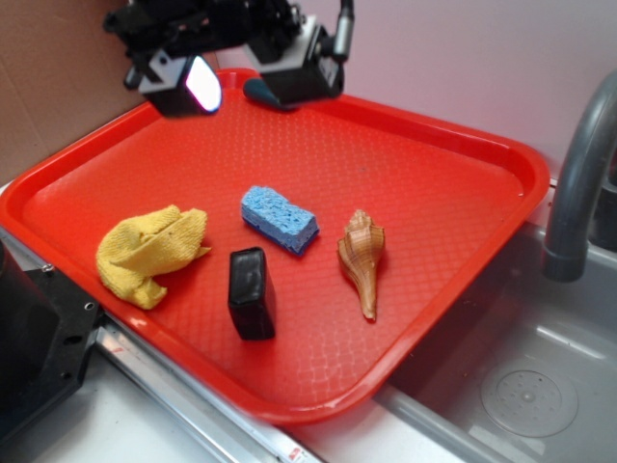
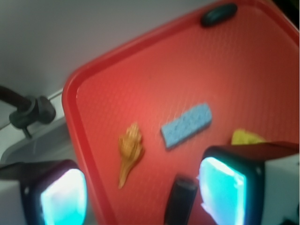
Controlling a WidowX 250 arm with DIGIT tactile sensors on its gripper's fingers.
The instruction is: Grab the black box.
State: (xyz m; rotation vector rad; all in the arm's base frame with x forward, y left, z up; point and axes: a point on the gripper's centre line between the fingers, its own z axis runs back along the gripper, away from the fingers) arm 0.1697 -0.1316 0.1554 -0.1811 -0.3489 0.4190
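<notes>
A red tray [image 1: 463, 154] holds everything in play. The black box [image 1: 252, 292] lies on it toward the front edge, with the gripper [image 2: 140, 197] hanging high above that part of the tray. In the wrist view the jaws stand apart with nothing between the pads [image 2: 220, 192], and the box [image 2: 180, 201] shows in the gap below them, far underneath rather than in the grasp.

Also in the tray are a blue sponge [image 1: 280, 218], just beyond the box; a yellow cloth [image 1: 151, 253], crumpled beside the box; and a brown seashell [image 1: 362, 258] on the box's other side, its point aimed at the tray's front rim. None of these touches the box. A dark teal lump [image 1: 262, 93] rests at the tray's far edge, well off from the gripper.

Outside the tray, well off from the gripper, a grey faucet [image 1: 578, 174] stands over a metal sink [image 1: 521, 386].
</notes>
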